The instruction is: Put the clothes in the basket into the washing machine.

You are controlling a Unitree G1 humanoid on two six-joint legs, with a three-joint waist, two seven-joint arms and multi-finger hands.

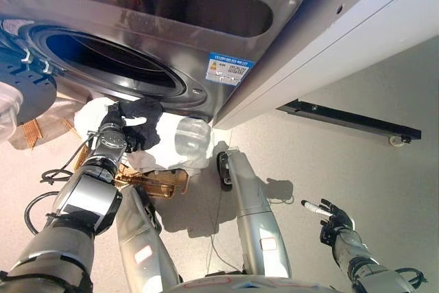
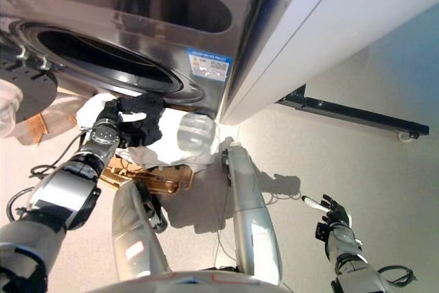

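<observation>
A silver front-loading washing machine (image 1: 171, 25) fills the top of both views, and its round drum opening (image 1: 103, 60) gapes dark. Its door (image 1: 24, 90) hangs open at the far left. Below the opening stands a woven basket (image 1: 161, 183) holding white cloth (image 1: 175, 145). My left hand (image 1: 115, 128) is shut on a black garment (image 1: 144, 125), held above the basket just under the drum's rim. My right hand (image 1: 333, 217) hangs low at the right over the floor, fingers relaxed and holding nothing.
A white cabinet side (image 1: 343, 39) runs diagonally to the right of the machine. A black rail (image 1: 350, 121) with a small wheel lies along the pale floor at the right. The door's pale, rounded glass shows at the far left edge (image 1: 8, 108).
</observation>
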